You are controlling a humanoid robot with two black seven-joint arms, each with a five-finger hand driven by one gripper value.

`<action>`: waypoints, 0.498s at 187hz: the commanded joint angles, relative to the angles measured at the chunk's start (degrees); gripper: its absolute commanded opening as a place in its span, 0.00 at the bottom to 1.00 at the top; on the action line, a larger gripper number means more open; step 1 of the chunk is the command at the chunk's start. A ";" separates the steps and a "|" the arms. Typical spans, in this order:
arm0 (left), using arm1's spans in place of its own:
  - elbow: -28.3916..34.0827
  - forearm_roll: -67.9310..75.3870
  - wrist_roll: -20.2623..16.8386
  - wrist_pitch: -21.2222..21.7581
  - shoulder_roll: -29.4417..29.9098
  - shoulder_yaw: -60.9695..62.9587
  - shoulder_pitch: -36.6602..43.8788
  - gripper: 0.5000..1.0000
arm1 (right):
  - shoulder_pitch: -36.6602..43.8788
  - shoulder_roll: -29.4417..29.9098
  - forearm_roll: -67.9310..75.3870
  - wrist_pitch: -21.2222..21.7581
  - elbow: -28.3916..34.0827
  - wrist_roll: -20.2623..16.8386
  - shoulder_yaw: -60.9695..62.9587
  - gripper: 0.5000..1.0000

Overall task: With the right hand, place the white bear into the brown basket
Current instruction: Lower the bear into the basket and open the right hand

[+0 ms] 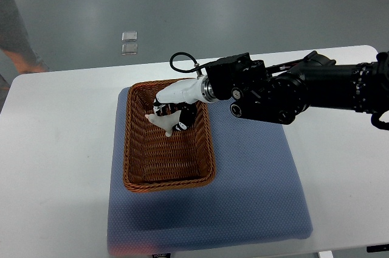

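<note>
At the far left edge I see part of a person (13, 27) standing on the floor beyond the table (55, 148). The left arm does not appear on my one view.

On the table lies a blue-grey mat (255, 191), and on its left portion sits the brown basket (167, 179), a rectangular wicker tray with its long side running away from me. On the floor beyond the table I note two small pale squares (129, 42).

Inside the basket, over its far half, I see the white bear (163, 122). I cannot tell whether it touches the basket floor.

The right hand (173, 109) reaches in over the basket's far right rim, fingers curled around the bear's upper part. Its white shell joins a black wrist unit, and the black right arm (322, 84) extends to the picture's right edge. A black cable loop (182, 60) rises above the wrist.
</note>
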 commanded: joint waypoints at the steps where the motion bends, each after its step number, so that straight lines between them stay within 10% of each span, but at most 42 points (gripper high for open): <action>1: 0.00 0.00 0.00 0.06 0.00 0.00 0.00 1.00 | -0.24 0.00 -0.06 0.06 0.54 0.03 0.32 0.00; 83: 0.00 0.00 0.00 -0.03 0.00 0.00 0.00 1.00 | -2.61 0.00 -1.81 -0.11 0.45 -0.23 0.23 0.00; 93: 0.00 0.08 0.00 0.06 0.00 0.00 0.00 1.00 | -2.70 0.00 -1.81 -0.11 0.45 -0.23 0.23 0.11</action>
